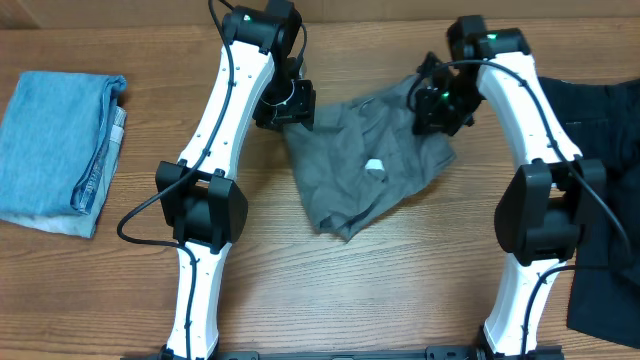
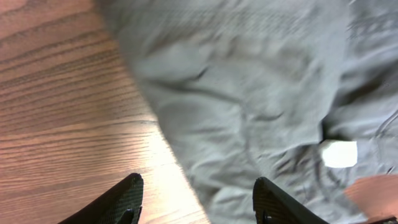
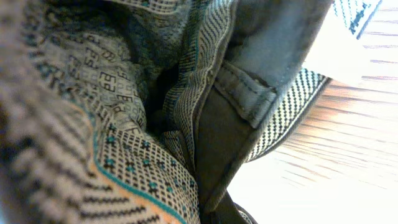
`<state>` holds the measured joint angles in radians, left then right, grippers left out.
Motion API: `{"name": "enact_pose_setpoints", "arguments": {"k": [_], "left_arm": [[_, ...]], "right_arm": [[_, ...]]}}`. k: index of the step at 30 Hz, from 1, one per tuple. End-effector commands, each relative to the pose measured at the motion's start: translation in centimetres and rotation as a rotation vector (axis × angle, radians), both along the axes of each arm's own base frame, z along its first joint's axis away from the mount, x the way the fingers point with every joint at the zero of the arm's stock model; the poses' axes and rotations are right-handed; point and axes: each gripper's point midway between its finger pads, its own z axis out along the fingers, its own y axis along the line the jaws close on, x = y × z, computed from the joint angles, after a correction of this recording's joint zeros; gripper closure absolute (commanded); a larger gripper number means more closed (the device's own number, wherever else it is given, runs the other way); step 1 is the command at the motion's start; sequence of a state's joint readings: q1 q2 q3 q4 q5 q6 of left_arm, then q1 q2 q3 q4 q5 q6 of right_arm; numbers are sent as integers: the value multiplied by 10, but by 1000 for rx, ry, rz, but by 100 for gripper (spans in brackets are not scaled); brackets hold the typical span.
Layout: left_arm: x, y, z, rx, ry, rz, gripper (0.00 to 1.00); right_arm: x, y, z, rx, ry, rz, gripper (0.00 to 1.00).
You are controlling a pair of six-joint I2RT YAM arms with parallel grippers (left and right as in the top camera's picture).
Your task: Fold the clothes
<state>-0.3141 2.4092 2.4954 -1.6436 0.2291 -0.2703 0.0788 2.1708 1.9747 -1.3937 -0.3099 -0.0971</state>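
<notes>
The grey shorts (image 1: 360,165) lie crumpled in the middle of the table, a small white tag (image 1: 375,167) showing on top. My left gripper (image 1: 285,105) hovers at their upper left corner, open. In the left wrist view its two dark fingertips (image 2: 134,193) stand wide apart, one over bare wood and one over the grey fabric (image 2: 249,93), and the shorts' edge runs between them. My right gripper (image 1: 440,105) is shut on the shorts' upper right corner. The right wrist view is filled by patterned lining (image 3: 106,93) and the waistband (image 3: 249,93).
A folded light-blue garment (image 1: 55,150) lies at the table's left side. A black garment (image 1: 605,200) is spread along the right edge, partly under the right arm. Bare wood (image 1: 350,290) shows in front of the shorts.
</notes>
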Motion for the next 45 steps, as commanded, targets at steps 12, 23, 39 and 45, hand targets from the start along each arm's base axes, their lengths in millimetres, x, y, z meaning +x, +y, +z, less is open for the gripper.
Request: {"name": "enact_pose_setpoints", "arguments": {"k": [12, 23, 39, 45], "left_arm": [[-3, -25, -11, -25, 5, 7, 87], [-26, -125, -70, -296, 79, -39, 96], [-15, -155, -129, -505, 81, 111, 96], [-11, -165, -131, -584, 55, 100, 96]], "right_arm": [[26, -62, 34, -211, -98, -192, 96], [23, -26, 36, -247, -109, -140, 96], [19, -19, 36, -210, -93, -132, 96], [13, 15, 37, -159, -92, -65, 96]]}}
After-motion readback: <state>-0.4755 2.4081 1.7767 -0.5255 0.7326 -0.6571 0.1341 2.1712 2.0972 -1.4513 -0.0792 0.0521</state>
